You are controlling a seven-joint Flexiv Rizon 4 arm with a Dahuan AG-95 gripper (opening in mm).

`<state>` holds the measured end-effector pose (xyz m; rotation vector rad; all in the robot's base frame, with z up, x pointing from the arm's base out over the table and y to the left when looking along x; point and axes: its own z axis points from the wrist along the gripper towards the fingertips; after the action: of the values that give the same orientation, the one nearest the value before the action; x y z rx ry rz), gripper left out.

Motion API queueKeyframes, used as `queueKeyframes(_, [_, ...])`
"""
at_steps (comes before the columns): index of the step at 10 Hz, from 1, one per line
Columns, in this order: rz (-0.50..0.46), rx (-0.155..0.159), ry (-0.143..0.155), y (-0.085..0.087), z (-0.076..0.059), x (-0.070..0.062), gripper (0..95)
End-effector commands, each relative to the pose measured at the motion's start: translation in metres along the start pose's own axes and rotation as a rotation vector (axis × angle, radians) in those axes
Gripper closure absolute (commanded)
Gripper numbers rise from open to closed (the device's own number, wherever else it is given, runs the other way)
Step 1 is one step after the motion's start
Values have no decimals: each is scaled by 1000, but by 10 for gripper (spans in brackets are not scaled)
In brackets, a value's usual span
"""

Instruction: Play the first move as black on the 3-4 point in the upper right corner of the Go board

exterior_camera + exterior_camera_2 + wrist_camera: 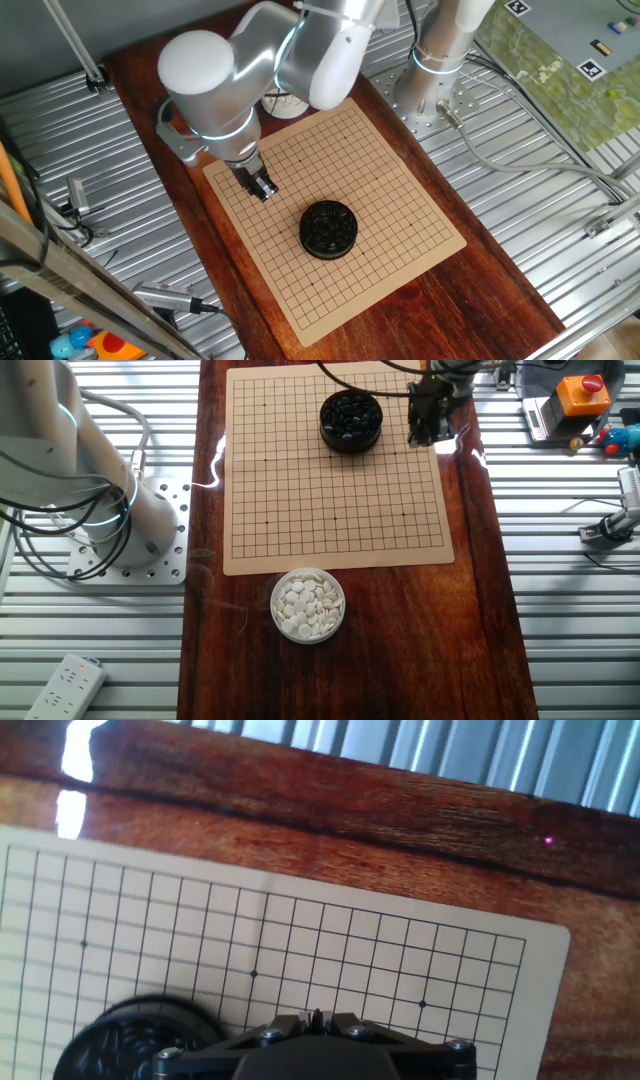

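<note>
1. One long wooden table (400, 640) carries it all, and the tan Go board (335, 490) lies flat on it, no stones on its grid
2. Silver arm (250, 60) leans low over the board's edge
3. Black bowl (350, 422) on the board brims with black stones (328, 228); white stones (308, 605) sit off the board
4. Gripper (430, 432) hovers beside the black bowl, fingers pinched nearly together; whether they hold a stone, can't tell

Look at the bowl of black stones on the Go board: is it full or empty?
Full. The bowl stands upright on the Go board, heaped with glossy black stones; the hand view shows its rim too.
</note>
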<state>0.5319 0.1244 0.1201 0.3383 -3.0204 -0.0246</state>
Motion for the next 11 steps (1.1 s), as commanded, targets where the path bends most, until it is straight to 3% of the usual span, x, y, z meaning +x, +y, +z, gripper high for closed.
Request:
queueKeyframes(1, [-2,-1,7,-1,0,2,950])
queueKeyframes(3, [2,-9,33,-1,0,2,950])
queueKeyframes(5, [-18,-22,41,-1,0,2,950])
queueKeyframes(11, [-8,-17,53,-1,0,2,950])
